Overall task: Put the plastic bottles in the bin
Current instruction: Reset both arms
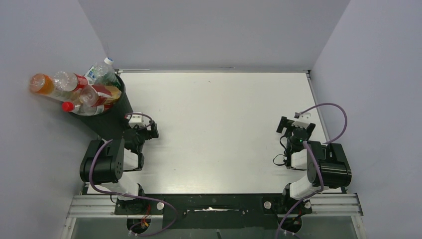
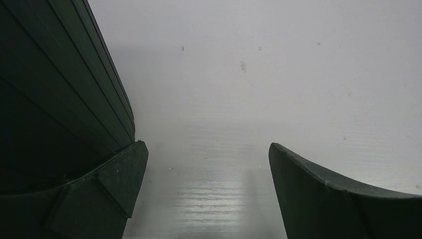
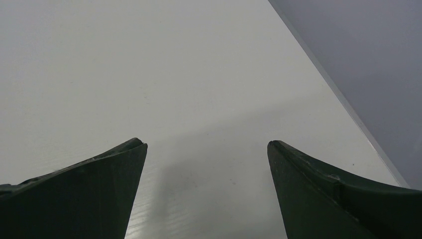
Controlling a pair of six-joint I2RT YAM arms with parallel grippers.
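Top external view shows the white table (image 1: 224, 124) with no bottle lying loose on it. The bin (image 1: 110, 118) stands in the far-left corner, close against the side wall.

The plastic bottles (image 1: 82, 94) are heaped in the bin's mouth, well above its rim. Most are clear with red labels, one with a blue label lies on the bin's far side, and an orange bottle (image 1: 42, 83) pokes out past the rim on the bin's wall side.

The left gripper (image 1: 146, 130) sits just beside the bin, on the side facing the table's middle. Its jaws are spread wide and hold nothing. Its wrist camera shows only bare table between the fingers, with the bin's dark ribbed wall filling the left edge. The right gripper (image 1: 297, 124) is well apart from the bin, across the table, and is equally wide and empty.

By my reading the sorting is as good as finished, so the step in hand is simply to leave the load undisturbed.
- **The risk:** the heap looks top-heavy, and the orange bottle overhangs the rim, so a knock to the bin could spill it.
- **The left arm:** it is the one to watch, since it is so close to the bin. Any move should take it away from the bin's wall first, then sideways — never swinging toward the bin.
- **A stray bottle:** if one turns up outside these views, lower it onto the middle of the heap rather than drop it at the bin's edge
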